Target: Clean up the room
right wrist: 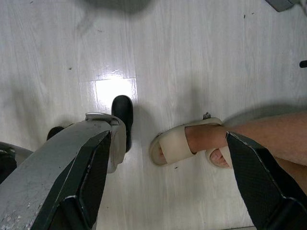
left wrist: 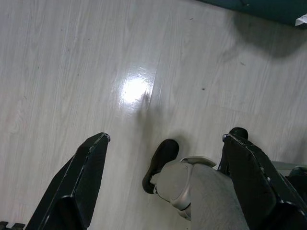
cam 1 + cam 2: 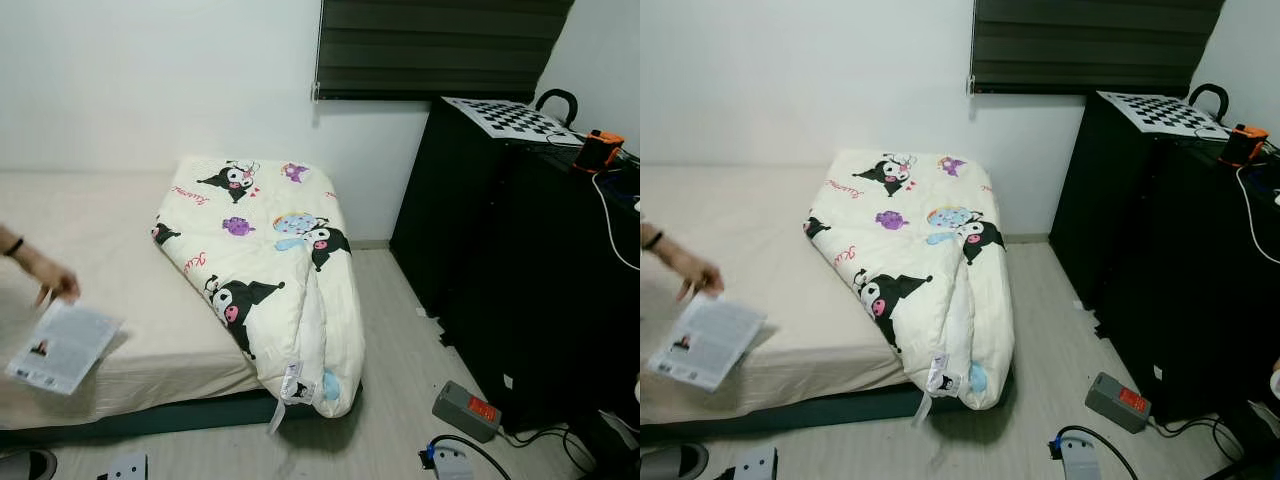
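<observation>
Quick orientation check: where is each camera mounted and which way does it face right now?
Left eye view: on the head, facing forward and down at the bed and folded blanket; a person's hand holds a booklet.
Right eye view: same head, same scene.
Left wrist view: on the left wrist, looking down past the open left gripper at the floor and the robot's foot.
Right wrist view: looking down past the open right gripper at floor and a person's sandalled foot.

bedroom — home | low mattress [image 3: 120,240] | cartoon quilt [image 3: 270,260] — window blind [image 3: 440,45]

pink script on quilt [image 3: 262,265], seemingly illegible
</observation>
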`<state>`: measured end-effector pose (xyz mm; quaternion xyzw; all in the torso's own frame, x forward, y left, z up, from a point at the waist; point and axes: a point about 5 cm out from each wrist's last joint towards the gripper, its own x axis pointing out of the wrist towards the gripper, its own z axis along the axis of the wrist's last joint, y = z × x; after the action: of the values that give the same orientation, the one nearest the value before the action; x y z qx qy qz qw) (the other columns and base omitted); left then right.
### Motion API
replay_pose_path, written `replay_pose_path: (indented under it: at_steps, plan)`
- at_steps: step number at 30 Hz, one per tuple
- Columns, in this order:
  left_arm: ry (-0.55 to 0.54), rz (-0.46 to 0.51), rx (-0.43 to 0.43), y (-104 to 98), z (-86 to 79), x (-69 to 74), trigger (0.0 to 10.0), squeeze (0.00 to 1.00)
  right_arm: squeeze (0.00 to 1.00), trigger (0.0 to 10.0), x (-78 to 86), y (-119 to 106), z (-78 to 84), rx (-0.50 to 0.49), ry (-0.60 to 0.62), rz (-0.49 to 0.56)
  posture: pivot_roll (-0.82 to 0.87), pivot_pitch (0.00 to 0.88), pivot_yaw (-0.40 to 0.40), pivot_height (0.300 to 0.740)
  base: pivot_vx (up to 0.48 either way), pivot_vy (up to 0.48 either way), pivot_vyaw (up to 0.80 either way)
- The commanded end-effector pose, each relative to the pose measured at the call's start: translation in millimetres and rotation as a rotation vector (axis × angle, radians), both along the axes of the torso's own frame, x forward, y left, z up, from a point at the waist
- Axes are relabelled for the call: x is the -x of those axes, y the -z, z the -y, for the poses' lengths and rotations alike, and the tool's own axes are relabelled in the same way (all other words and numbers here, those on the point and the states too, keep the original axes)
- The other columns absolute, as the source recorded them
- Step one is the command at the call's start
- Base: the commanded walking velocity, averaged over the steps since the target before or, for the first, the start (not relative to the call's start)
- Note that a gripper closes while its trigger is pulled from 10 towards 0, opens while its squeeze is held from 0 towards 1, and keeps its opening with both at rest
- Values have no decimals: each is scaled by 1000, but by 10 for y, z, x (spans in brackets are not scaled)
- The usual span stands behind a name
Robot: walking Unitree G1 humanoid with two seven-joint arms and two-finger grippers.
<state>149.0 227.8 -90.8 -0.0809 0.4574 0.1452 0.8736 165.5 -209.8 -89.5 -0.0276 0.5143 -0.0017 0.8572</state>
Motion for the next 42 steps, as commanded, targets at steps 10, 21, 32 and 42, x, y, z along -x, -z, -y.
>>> replay_pose_path:
  at_steps: [10, 21, 32, 42]
  plan:
    - [12, -24, 9, 27, 35, 42, 10000, 0, 0, 10000, 0, 0, 4, 10, -16, -11, -15, 0, -107, 740, 0, 0, 0]
    - [5, -11, 24, 24, 153, -34, 10000, 0, 0, 10000, -47, -12, -43, 40, -90, -3, -13, 0, -107, 740, 0, 0, 218]
    - [-21, 9, 17, -8, 57, -60, 10000, 0, 0, 10000, -54, -18, -56, -8, -87, 12, -13, 0, -110, 740, 0, 0, 799]
    - [-23, 9, 18, -8, 55, -61, 10000, 0, 0, 10000, -50, -16, -54, -8, -92, 11, -13, 0, -110, 740, 0, 0, 799]
